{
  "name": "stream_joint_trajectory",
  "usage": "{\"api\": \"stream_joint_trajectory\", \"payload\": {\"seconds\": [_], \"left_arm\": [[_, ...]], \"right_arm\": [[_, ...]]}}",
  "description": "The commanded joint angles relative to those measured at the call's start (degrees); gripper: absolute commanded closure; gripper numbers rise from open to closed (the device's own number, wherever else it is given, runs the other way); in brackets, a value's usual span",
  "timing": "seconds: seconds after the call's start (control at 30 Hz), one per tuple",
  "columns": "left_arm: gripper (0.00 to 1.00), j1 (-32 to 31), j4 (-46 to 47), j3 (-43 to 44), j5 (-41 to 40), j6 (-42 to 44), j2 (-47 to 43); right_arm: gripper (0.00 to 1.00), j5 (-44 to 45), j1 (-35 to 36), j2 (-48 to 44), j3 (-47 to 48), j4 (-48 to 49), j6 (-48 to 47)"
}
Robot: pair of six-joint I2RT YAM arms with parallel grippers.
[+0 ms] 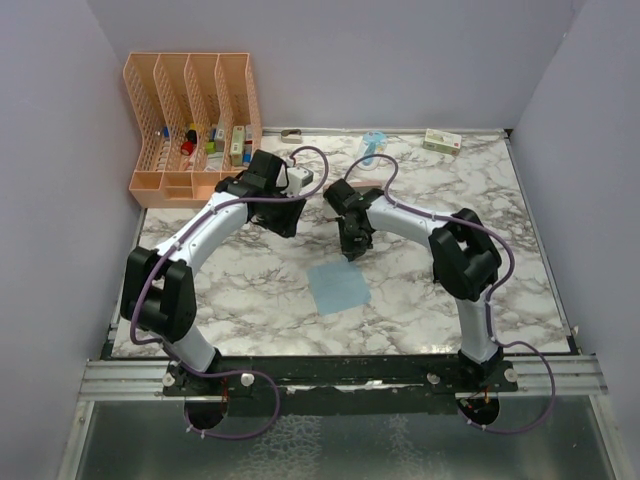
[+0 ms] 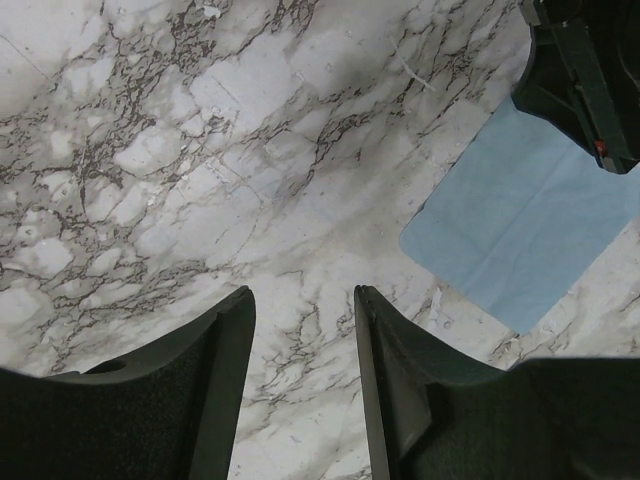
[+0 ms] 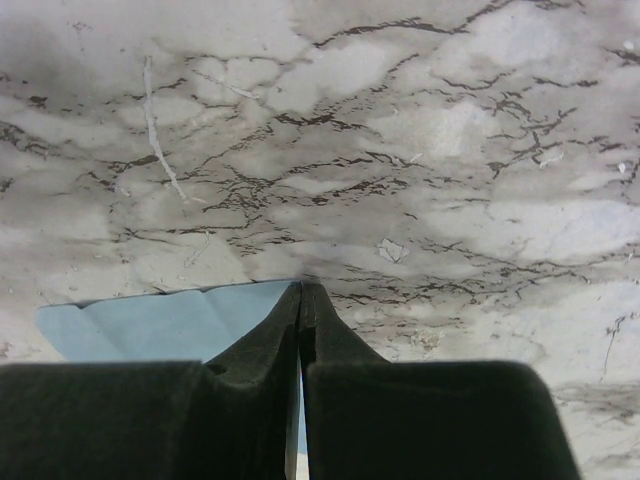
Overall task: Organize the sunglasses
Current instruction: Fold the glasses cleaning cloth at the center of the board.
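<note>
Right fingers [image 3: 255,355] pinch cloth [image 3: 150,320] (its edge).

L fingers [image 2: 200,400] stand apart at the bottom w/ nothing btwn them, only marble table [image 2: 200,150]. Light blue cloth [image 2: 510,230] lies flat at R. Dark part of R arm [image 2: 585,70] at top R overlaps cloth's upper corner.

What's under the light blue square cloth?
Only white marbled tabletop shows around the light blue square cloth; what lies beneath is covered. The black right gripper is shut at its edge.
</note>
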Motion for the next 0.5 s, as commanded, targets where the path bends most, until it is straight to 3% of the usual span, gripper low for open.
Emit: {"api": "stream_joint_trajectory", "payload": {"seconds": [0.0, 0.17, 0.47], "left_arm": [[0.53, -0.91, 1.91, 0.52, -1.82, 1.38, -1.39], [0.52, -3.75, 5.0, 0.43, -4.74, 2.42, 0.03], [0.5, -5.15, 5.96, 1.41, -1.84, -1.75, 5.5]], "right_arm": [[0.99, 7.59, -0.48, 4.62, 2.44, -5.82, 7.61], [0.99, 7.04, -2.26, 4.45, 3.21, -7.45, 11.0], [0.99, 3.96, -4.1, 1.51, -1.21, -5.41, 15.22]]}}
